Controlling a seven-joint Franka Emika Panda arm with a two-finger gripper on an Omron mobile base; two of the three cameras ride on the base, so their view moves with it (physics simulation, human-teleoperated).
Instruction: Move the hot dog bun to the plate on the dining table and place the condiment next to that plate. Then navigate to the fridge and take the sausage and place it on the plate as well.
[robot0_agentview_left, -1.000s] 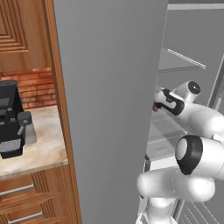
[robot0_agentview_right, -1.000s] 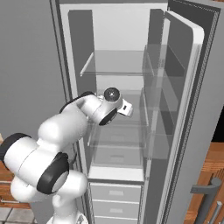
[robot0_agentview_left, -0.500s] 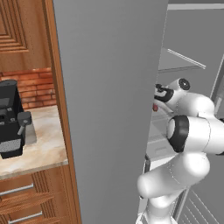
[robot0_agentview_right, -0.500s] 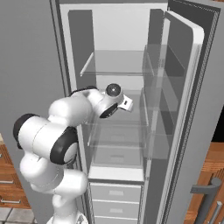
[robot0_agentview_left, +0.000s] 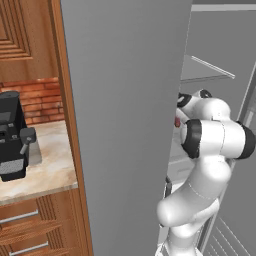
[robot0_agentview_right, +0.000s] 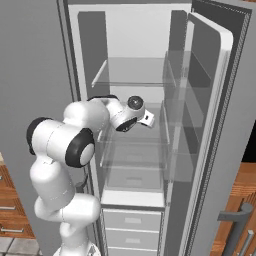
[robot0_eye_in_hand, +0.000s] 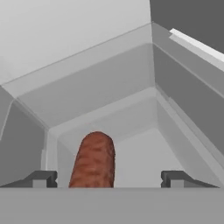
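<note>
Inside the fridge (robot0_agentview_right: 150, 75), wide-spread fingers (robot0_eye_in_hand: 43, 178) flank the sausage (robot0_eye_in_hand: 93, 161), not gripping.

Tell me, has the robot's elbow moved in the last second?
Yes. In the right base view the dark elbow joint has swung up and slightly rightward, toward the fridge opening, while the base stayed put.

To your left of the jaws, well apart from them, a black coffee machine (robot0_agentview_left: 11, 135) stands on a marbled counter (robot0_agentview_left: 47, 172) before a red brick wall (robot0_agentview_left: 37, 97). Wooden drawers (robot0_agentview_left: 35, 225) sit under that counter; a wooden cabinet (robot0_agentview_left: 25, 40) hangs above it.
</note>
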